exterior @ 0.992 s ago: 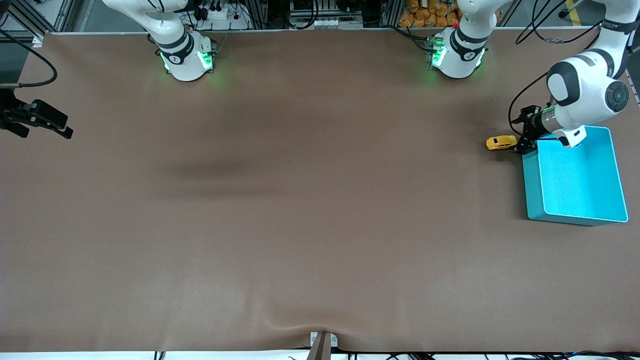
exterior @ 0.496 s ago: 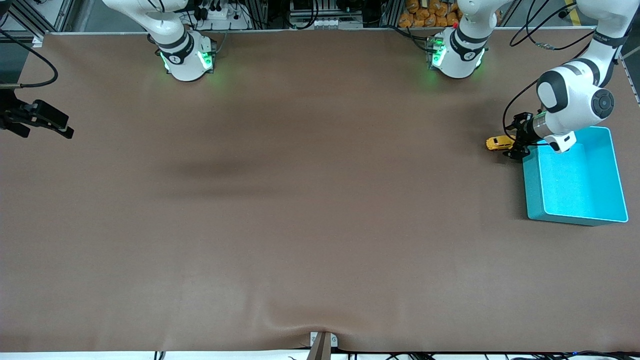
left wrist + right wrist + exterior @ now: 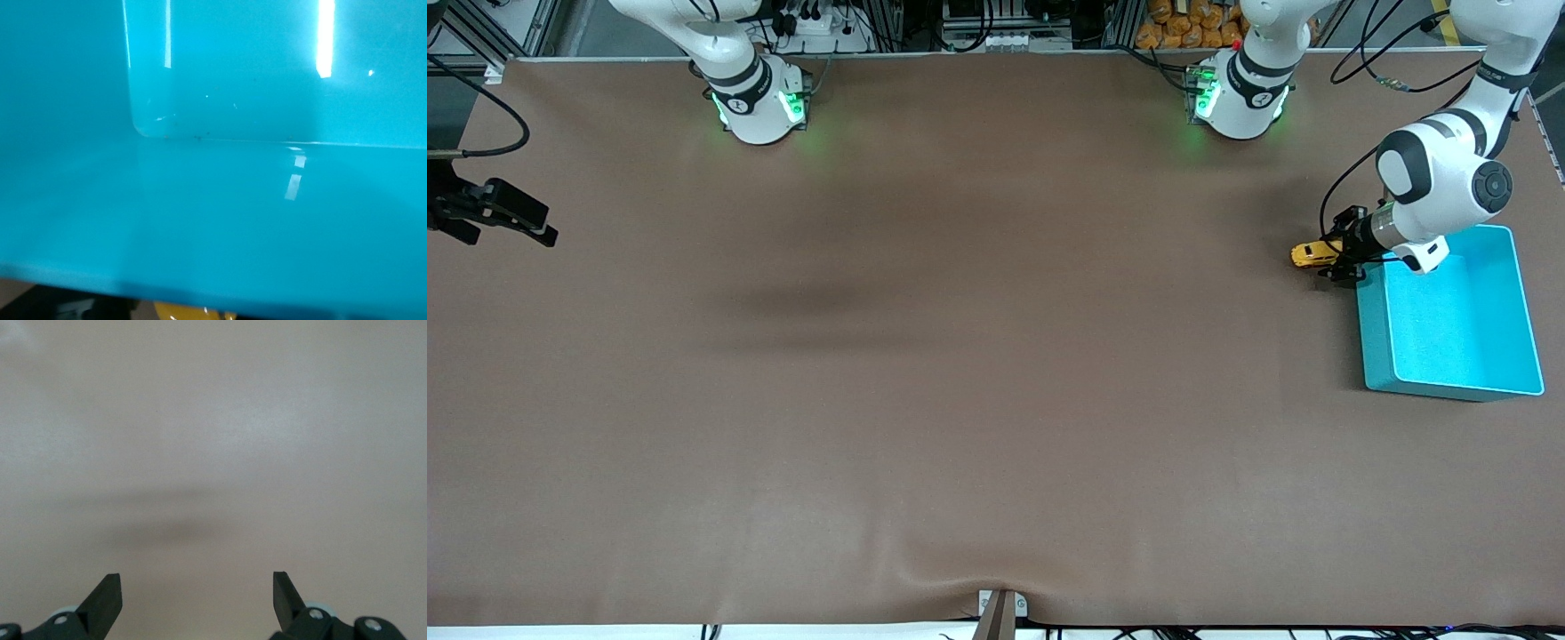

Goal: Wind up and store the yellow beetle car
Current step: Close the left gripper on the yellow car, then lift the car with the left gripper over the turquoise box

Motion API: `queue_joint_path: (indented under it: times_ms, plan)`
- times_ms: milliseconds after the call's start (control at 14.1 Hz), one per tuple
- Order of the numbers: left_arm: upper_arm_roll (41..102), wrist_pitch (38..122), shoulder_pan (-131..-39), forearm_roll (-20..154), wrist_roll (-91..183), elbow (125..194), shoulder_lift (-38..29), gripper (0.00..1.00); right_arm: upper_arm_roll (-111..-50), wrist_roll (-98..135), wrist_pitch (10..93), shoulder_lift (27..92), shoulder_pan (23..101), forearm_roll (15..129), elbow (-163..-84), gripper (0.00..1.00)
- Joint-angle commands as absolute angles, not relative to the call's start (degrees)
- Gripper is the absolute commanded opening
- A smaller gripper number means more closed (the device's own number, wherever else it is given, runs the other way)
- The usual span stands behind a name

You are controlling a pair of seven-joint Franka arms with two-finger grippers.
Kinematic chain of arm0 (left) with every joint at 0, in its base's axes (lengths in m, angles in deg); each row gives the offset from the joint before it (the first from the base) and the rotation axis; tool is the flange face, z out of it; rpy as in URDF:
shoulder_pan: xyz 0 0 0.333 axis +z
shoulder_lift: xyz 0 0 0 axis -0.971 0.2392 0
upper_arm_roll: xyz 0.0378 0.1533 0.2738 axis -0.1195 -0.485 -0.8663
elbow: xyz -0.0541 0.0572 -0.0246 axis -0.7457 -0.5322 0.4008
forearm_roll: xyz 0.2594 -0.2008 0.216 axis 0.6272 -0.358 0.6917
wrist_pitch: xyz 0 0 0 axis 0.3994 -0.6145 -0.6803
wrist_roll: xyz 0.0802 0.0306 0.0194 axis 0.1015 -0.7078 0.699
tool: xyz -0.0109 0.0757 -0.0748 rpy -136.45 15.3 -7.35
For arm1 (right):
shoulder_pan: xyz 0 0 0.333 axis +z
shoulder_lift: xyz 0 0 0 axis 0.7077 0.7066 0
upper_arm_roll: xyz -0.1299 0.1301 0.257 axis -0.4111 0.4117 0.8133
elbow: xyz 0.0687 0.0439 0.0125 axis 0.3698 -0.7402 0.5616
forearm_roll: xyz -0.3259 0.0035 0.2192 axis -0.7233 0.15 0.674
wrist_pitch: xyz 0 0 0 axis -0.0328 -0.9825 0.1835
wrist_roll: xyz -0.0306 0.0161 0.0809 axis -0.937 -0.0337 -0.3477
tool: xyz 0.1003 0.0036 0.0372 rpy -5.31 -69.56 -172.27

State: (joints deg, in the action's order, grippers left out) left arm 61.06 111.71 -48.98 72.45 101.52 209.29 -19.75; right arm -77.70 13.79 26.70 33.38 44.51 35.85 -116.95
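Two glossy white arms are seen, each rounded base (image 3: 760, 102) ringed by a black band and lit by green lights, with a second such base (image 3: 1238, 98) toward the other end. On the left arm, a bulbous white joint (image 3: 1440, 182) is capped by dark grey round discs, black cables are looped along its links, and a black left gripper (image 3: 1338, 258) is fitted at the wrist. The right gripper (image 3: 197, 597) is shown as two black wedge-shaped fingers (image 3: 103, 597) with silver screws and pale round fittings at their roots.
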Motion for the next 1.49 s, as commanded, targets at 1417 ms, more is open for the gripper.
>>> queue_joint_path:
  times_ms: [1417]
  plan:
    - [75.42, 96.17, -42.61, 73.53, 87.62, 184.51, -21.53, 0.00, -76.52, 13.61, 25.47, 33.82, 43.20, 35.19, -115.92, 1.00]
